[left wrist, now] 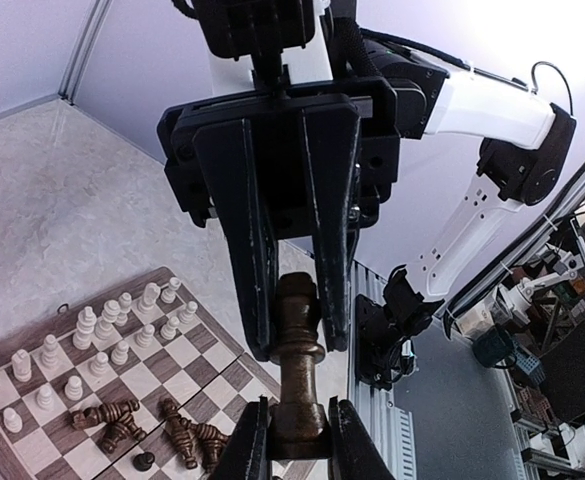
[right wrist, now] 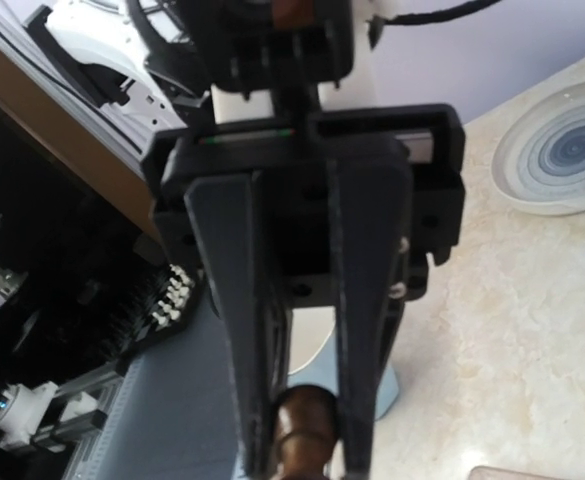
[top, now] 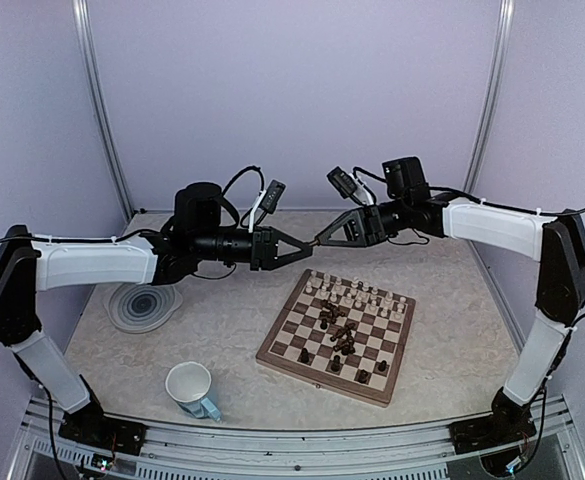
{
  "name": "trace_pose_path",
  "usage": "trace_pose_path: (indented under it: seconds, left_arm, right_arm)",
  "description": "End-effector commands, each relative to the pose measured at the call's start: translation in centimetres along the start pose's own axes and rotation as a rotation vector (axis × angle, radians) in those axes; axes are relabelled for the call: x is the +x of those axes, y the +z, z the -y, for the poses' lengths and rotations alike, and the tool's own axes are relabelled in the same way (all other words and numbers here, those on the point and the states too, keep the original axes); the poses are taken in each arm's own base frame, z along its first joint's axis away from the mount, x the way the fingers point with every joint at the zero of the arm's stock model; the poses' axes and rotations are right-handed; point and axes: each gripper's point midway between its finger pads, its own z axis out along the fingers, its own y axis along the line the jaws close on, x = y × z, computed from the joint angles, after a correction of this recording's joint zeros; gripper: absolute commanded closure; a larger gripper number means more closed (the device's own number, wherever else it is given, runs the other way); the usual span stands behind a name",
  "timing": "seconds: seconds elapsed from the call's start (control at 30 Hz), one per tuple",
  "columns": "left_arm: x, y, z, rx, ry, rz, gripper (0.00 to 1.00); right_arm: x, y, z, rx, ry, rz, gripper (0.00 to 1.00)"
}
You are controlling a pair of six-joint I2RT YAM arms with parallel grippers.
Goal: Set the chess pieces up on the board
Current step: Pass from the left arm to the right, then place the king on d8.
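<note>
The left claw (left wrist: 297, 445) grips the base of a dark brown turned wooden chess piece (left wrist: 297, 385). Facing it, the right claw (left wrist: 302, 338) pinches narrowly on the head, probably a handover to re-grip, with the checkered wooden board (top: 290, 331) below them.

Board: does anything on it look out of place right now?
Yes. Several dark pieces lie toppled in a heap near the middle of the board instead of standing; the cream pieces stand upright along the far rows.

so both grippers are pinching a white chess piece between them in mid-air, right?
Not quite: the chess piece is dark brown, not white. The left wrist view shows it, with the left gripper on its base and the right gripper on its head, in mid-air.
</note>
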Motion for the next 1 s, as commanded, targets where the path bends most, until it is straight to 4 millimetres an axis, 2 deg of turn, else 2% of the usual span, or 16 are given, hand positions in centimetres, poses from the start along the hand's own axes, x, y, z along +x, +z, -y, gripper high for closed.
trace_pose_path:
  seconds: [0.0,0.1,0.13,0.2,0.33,0.47,0.57,0.7,0.8,0.97]
  left_arm:
    - [0.1,0.4,-1.0,-0.027,0.001,-0.013,0.89]
    - [0.1,0.4,-2.2,-0.097,-0.008,-0.022,0.63]
    - [-0.1,0.2,-2.7,-0.126,-0.002,-0.023,0.57]
    - [-0.6,-0.6,-3.9,-0.197,0.013,-0.017,0.49]
    - [-2.9,-3.6,-5.4,-0.300,0.041,0.058,0.39]
    - [-4.5,-6.3,-7.0,-0.436,0.069,0.096,0.37]
    - [-5.4,-8.0,-8.2,-0.563,0.113,0.105,0.37]
    - [-6.5,-9.5,-8.1,-0.597,0.135,0.128,0.37]
    - [-7.2,-10.2,-8.0,-0.585,0.123,0.150,0.37]
    - [-7.3,-10.5,-8.0,-0.576,0.114,0.155,0.37]
  right_arm:
    - [-0.8,0.5,-0.3,0.004,-0.062,-0.002,0.89]
    - [-1.2,0.3,0.5,0.083,-0.111,-0.020,0.91]
    - [-1.3,0.2,0.9,0.127,-0.124,-0.032,0.91]
    - [-1.3,-0.4,1.9,0.224,-0.181,-0.062,0.92]
    - [-0.4,-1.9,3.5,0.415,-0.270,-0.147,0.93]
    - [0.7,-4.0,4.4,0.583,-0.358,-0.253,0.92]
    - [2.0,-5.3,4.3,0.651,-0.417,-0.334,0.92]
    - [3.3,-6.3,3.8,0.699,-0.488,-0.395,0.92]
    - [5.1,-5.8,2.7,0.662,-0.526,-0.467,0.92]
    - [9.1,-3.3,1.2,0.573,-0.582,-0.631,0.93]
